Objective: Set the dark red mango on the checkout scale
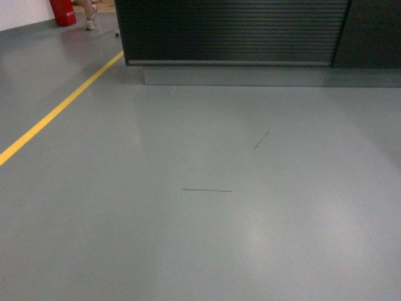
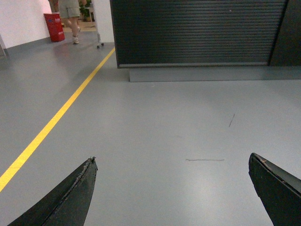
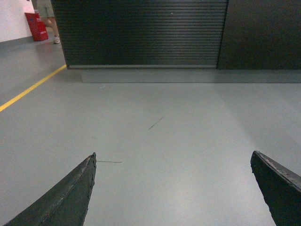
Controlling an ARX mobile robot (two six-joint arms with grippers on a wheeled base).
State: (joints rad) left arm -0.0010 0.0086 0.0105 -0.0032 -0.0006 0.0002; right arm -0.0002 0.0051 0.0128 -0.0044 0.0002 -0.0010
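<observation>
The checkout [image 1: 232, 31] shows only as a dark slatted front on a grey plinth [image 1: 263, 76] at the far side of the grey floor; it also fills the top of the left wrist view [image 2: 197, 33] and the right wrist view [image 3: 141, 33]. The counter's top, the scale and the dark red mango are out of view. My left gripper [image 2: 172, 160] hangs open over bare floor, nothing between its black fingers [image 2: 77, 193]. My right gripper [image 3: 173, 157] is open too, its fingers [image 3: 75, 193] wide apart and holding nothing. Neither gripper shows in the head view.
A yellow floor line [image 1: 56, 110] runs diagonally on the left. A person's legs [image 1: 89, 14] and a red bin [image 1: 62, 11] stand far left behind the counter's corner. A plain dark panel [image 1: 369, 34] adjoins the slats on the right. Thin scuff marks [image 1: 207, 190] cross the floor.
</observation>
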